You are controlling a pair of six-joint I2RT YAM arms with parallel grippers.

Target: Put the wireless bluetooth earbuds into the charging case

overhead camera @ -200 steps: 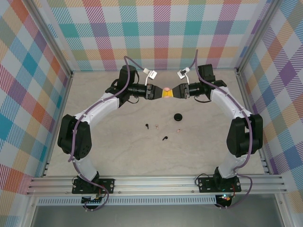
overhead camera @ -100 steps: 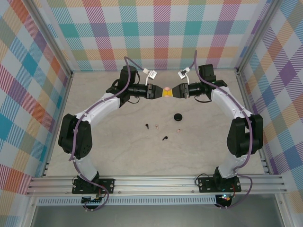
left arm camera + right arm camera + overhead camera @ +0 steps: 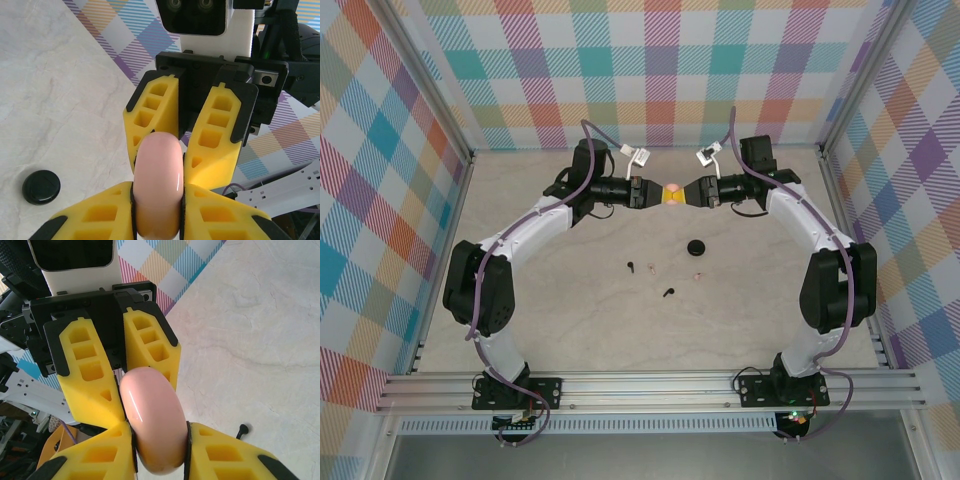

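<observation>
Pink case (image 3: 157, 160) | my left pincer (image 3: 158, 205) and right pincer (image 3: 159, 445) both clamp it | seemingly unmoved since a second ago.

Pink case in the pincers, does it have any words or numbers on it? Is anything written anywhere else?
None: no words, numbers or signs can be read.
pink case: plain and glossy, no print on the side that shows.
black case: plain.
white cable tags: too small to tell.
</observation>
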